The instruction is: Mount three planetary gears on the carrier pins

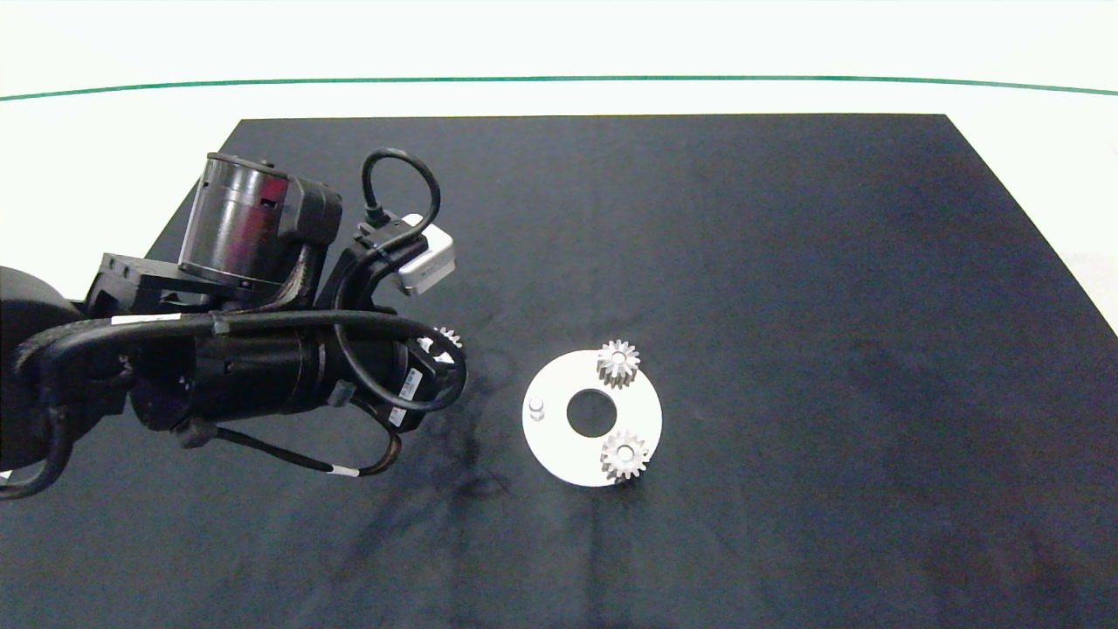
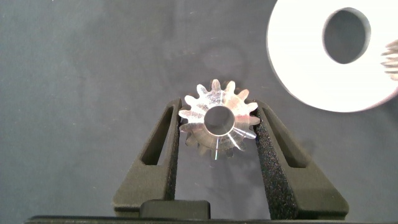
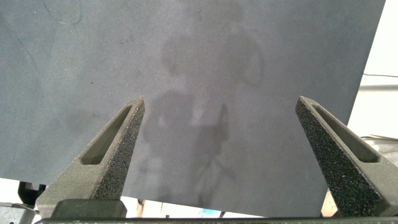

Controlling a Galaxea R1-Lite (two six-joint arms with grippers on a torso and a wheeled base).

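Silvery third planetary gear (image 2: 217, 119) is sitting clamped flat in the left gripper (image 2: 217, 134), its bore upright, with the bare carrier pin (image 1: 536, 407) lying just beyond on the white disc (image 1: 559, 445)'s near edge, while the right gripper (image 3: 221, 137) is hanging spread wide and empty.

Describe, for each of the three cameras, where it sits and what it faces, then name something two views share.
Head view: above the table, looking down at the black mat and white disc; the left arm enters from the left.
Left wrist view: on the left arm, facing the left gripper shut on a gear.
Right wrist view: on the right arm, facing bare mat between the open right gripper fingers.
Shared: head and left wrist views both show the disc and held gear.
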